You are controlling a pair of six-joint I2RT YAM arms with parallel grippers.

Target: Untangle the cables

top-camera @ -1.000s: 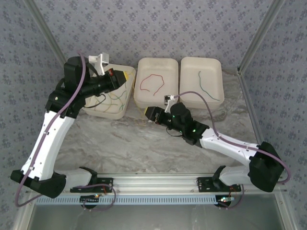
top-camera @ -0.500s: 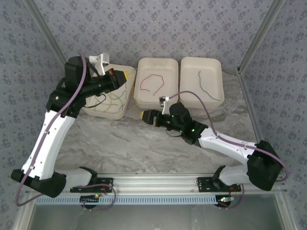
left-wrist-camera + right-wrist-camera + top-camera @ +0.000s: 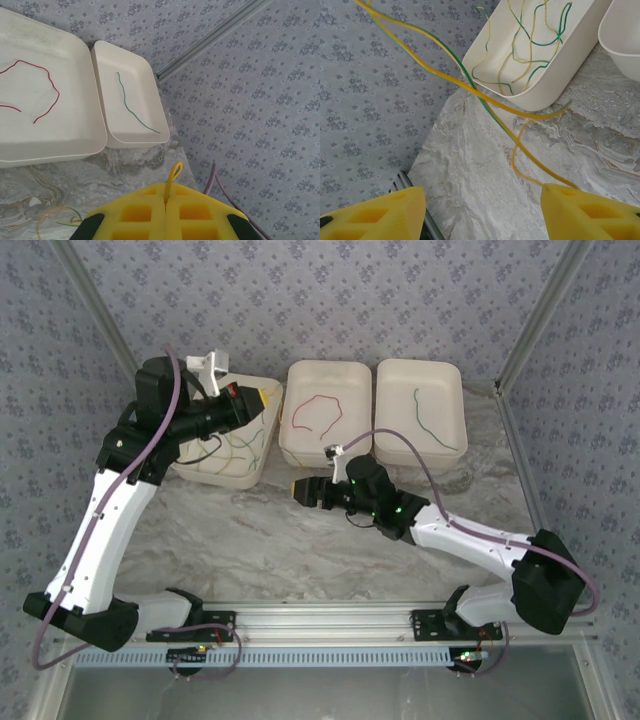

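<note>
Step in hand, as I judge it: pulling one strand out of the tangle, with two cables already sorted.

- Left tool (image 3: 165, 200): closed, pinching a yellow cable (image 3: 173, 172). A small loop pokes up from between the pads. In the top view this tool (image 3: 262, 400) sits over the left tray (image 3: 215, 478), upper left of frame.
- Right tool (image 3: 482, 200): open, pads wide apart and nothing gripped. In the top view it (image 3: 298, 488) is well above the bench (image 3: 250, 540), just below the gap between the left and middle trays.
- Tangle (image 3: 530, 50): green and yellow wires heaped in the left tray. Yellow and green strands (image 3: 470, 87) hang from the left tool across the wrist view. One yellow strand ends at the lower-right pad (image 3: 580, 210), touching it, not clamped.
- Red cable (image 3: 315, 410): alone in the middle tray (image 3: 320, 462).
- Green cable (image 3: 425, 420): alone in the right tray (image 3: 420, 368).

Next move, my guess: the right tool closes on one hanging strand, yellow or green, not both. It then draws that strand sideways while the left tool holds. The risk is catching two strands at once or dragging the tray.
</note>
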